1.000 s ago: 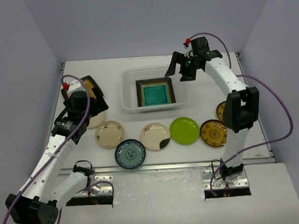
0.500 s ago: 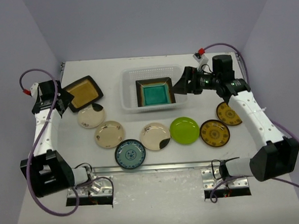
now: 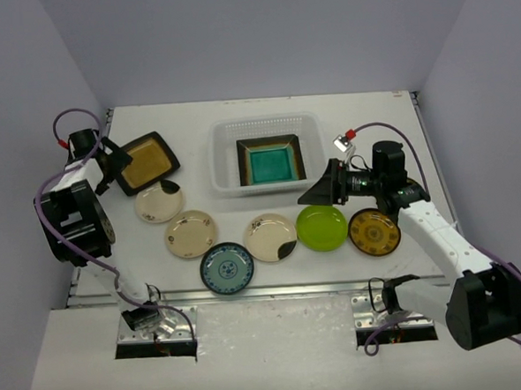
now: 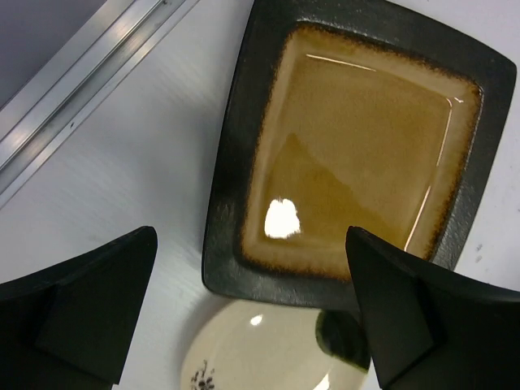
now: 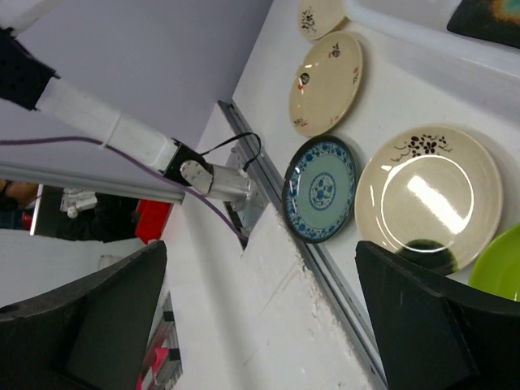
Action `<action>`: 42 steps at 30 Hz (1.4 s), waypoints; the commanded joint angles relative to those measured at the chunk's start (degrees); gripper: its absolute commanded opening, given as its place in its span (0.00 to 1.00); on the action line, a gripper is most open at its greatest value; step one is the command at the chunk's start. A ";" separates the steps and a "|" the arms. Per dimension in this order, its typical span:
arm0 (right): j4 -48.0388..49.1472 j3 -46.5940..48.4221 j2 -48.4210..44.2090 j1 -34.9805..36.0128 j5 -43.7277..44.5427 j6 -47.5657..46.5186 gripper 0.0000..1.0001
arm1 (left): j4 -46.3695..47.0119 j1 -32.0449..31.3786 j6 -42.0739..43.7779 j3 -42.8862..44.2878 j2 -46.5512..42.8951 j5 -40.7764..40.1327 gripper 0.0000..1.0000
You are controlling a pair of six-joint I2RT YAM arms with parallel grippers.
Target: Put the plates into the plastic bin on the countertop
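The plastic bin (image 3: 224, 155) stands at the back middle of the countertop (image 3: 371, 117) and holds the teal square plate (image 3: 272, 164). The amber square plate (image 3: 146, 159) lies at the back left. My left gripper (image 3: 108, 167) is open and empty at its left edge. In the left wrist view the gripper (image 4: 252, 321) hangs above the amber plate's (image 4: 357, 154) near edge and a cream plate (image 4: 268, 349). My right gripper (image 3: 318, 191) is open and empty, hovering over the lime green plate (image 3: 324, 229), right of the bin's front corner.
Cream plates (image 3: 159, 201) (image 3: 190, 233) (image 3: 270, 237), a blue-white plate (image 3: 226, 268) and a brown-yellow plate (image 3: 372, 231) lie in a row in front of the bin. A metal rail (image 4: 73, 97) runs along the left edge. The right wrist view shows the blue-white plate (image 5: 321, 188) by the front rail.
My left arm swung back to the far left and its gripper now sits at the amber plate's left edge. My right gripper moved from beside the bin toward the front, over the lime green plate.
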 commanded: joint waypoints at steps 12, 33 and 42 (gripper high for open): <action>8.59 2.13 -7.87 0.05 -5.62 2.77 0.99 | 6.49 4.67 7.06 10.29 16.63 17.94 0.89; 9.62 4.28 -9.96 0.05 -4.64 5.65 0.99 | 9.81 5.93 6.69 13.16 22.71 27.67 0.00; 5.65 5.69 -9.10 0.05 -4.10 3.50 0.99 | 24.44 6.35 -9.58 14.31 18.71 41.31 0.00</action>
